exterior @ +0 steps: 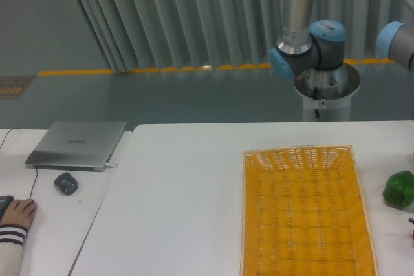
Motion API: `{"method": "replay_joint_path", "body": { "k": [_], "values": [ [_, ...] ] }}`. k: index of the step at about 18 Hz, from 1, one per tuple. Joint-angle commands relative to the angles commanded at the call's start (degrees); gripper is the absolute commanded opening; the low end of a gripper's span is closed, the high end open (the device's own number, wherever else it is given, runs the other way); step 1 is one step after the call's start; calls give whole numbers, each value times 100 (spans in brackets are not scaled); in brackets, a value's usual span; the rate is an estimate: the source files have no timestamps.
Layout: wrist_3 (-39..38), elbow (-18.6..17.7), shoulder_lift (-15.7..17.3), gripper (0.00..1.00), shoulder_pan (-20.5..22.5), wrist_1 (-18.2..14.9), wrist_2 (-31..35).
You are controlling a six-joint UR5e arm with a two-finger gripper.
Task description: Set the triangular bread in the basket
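Fixed camera. We see the basket on the right half of the white table, its long axis running away from us and its near end cut off by the lower frame edge; nothing lies inside it. A green bell pepper sits just beside the basket's right rim, apart from it. The triangular bread is not in view; we judge it lies off the right edge, where the arm reaches. Of the arm we see only the base, shoulder and a joint at the right border; the gripper is out of frame, so we cannot say whether its fingers are spread or closed.

The step in hand, as we read it, is fetching the bread. To do it well, we would carry it in high over the pepper and the flared right rim, then lower it toward the basket's middle.

Open room lies left of the basket; a laptop, mouse and a person's hand occupy the neighbouring desk.
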Motion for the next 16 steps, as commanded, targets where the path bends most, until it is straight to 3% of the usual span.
{"method": "replay_joint_path", "body": {
  "k": [7, 10, 14, 16],
  "values": [
    [231, -150, -184, 100, 168, 26, 106],
    [248, -62, -421, 100, 115, 62, 123],
    [581, -53, -457, 100, 168, 70, 114],
    [635, -53, -448, 91, 212, 79, 114]
  ]
}}
